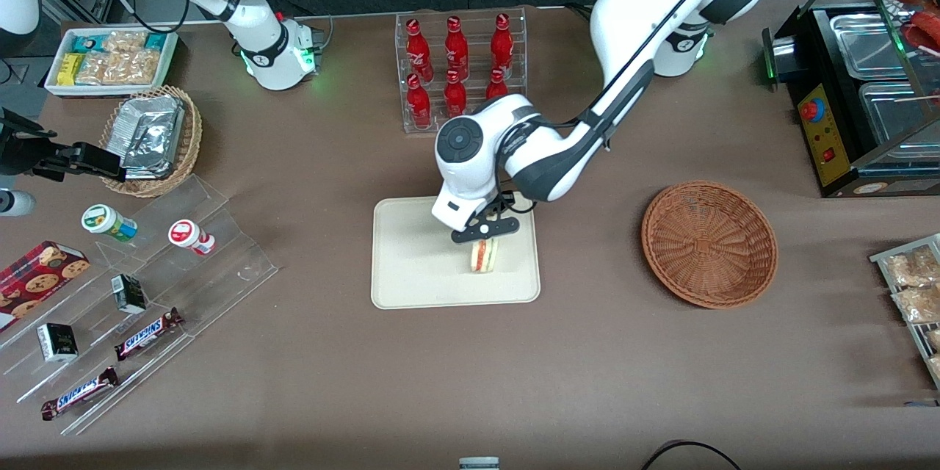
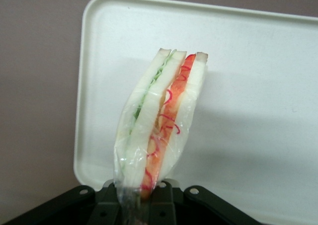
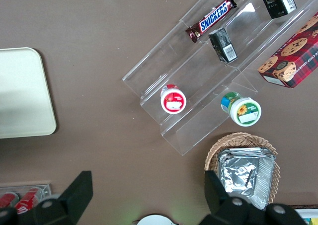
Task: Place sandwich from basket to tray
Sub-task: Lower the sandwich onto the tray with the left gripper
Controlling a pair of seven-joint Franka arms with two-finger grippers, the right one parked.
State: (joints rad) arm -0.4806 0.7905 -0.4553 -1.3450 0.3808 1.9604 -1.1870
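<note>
Over tray (image 1: 411, 264): hand (image 1: 485, 230) gripping sandwich (image 1: 484, 255); Snickers bars (image 1: 149, 333) nearby

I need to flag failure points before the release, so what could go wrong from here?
The gripper is over the tray, its jaws shut on the sandwich by one end.

1. The wedge stands on edge and leans; on release it may topple flat.
2. The jaws pinch its plastic wrap, which might cling and drag the sandwich as the gripper rises.
3. It sits toward the tray's basket side, so a tumble could reach the rim.
</note>
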